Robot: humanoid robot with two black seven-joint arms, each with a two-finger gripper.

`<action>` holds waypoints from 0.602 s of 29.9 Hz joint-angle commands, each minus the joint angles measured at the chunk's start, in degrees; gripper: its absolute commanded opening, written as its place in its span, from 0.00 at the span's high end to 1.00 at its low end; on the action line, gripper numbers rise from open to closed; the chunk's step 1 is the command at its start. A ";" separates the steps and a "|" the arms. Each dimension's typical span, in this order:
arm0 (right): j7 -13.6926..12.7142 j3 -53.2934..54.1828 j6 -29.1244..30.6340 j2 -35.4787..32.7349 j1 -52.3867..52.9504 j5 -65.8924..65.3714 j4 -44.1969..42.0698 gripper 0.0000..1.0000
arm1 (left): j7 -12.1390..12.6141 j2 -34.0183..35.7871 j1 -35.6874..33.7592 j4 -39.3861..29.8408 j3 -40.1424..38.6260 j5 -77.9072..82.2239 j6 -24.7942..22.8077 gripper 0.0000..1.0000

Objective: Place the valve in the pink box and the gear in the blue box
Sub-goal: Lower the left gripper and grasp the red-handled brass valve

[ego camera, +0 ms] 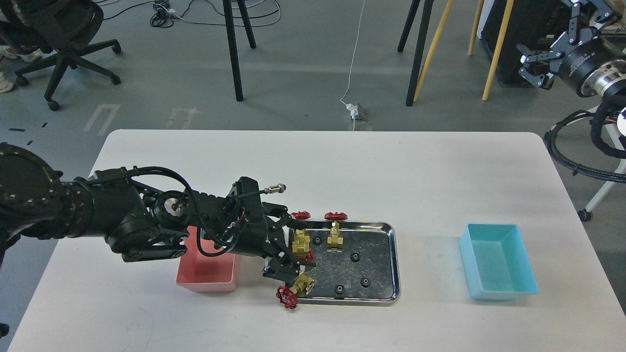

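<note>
We are at the valve step: our left gripper (297, 244) reaches over the left end of the shiny steel tray (386, 293), its black fingers spread around the small brass-yellow valve with a dark-red handwheel (301, 241) that lies just inside the tray's left rim. The fingers bracket this valve, one above it and one below, but we cannot tell whether they already press on it; we judge the grasp as being formed, not completed. The next move calls for closing firmly on the brass body, lifting clear of the rim, and carrying it left to the salmon-pink rectangular plastic bin (208, 283), which sits just beside the tray, partly under our forearm. A second like valve (296, 290) hangs at the tray's near-left corner, close below the lower finger, and could be nudged. Tiny black toothed gears (355, 256) lie on the tray floor; the light turquoise-blue rectangular plastic bin (499, 266) stands well apart to the right. Our right gripper (535, 66) hangs raised off the table, fingers parted, empty.
</note>
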 commanded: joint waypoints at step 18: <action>0.09 0.18 0.00 -0.16 -2.17 0.10 -0.05 0.00 | -0.01 -1.39 2.32 4.47 0.96 0.26 0.05 0.26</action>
